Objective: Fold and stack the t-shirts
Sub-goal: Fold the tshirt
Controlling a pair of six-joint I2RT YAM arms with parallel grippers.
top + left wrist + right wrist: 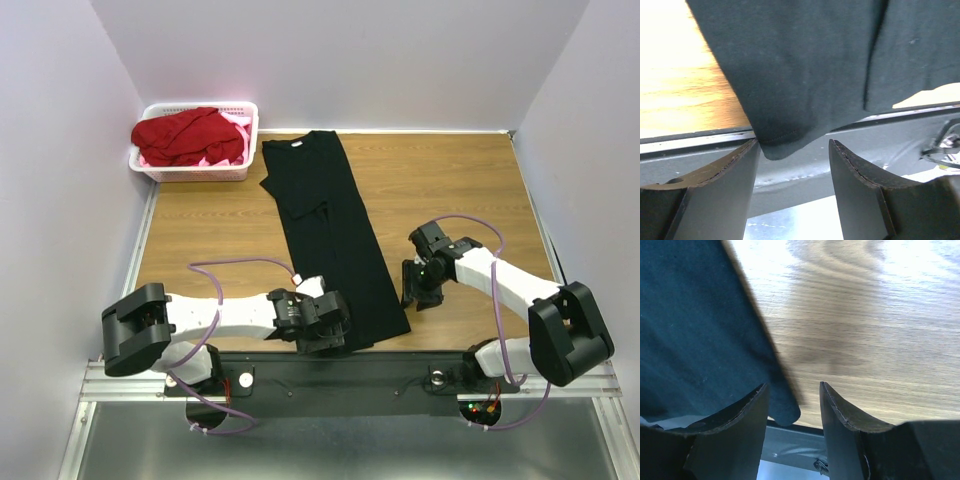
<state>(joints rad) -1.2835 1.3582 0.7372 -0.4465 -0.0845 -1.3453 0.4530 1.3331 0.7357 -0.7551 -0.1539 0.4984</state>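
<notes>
At the near edge of the table [460, 180], the black t-shirt [325, 225] lies as a long folded strip. One hem corner sits between the open jaws of the left gripper [794, 141], the other in the right gripper [793, 384]; nothing is clamped. Both corners probably need pinching next, then lifting towards the collar.

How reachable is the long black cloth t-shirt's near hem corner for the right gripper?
Probably yes: the right gripper stands open, and a corner of the long black cloth t-shirt lies just off its fingertips at the near edge of the wooden table. Nothing shows between.
</notes>
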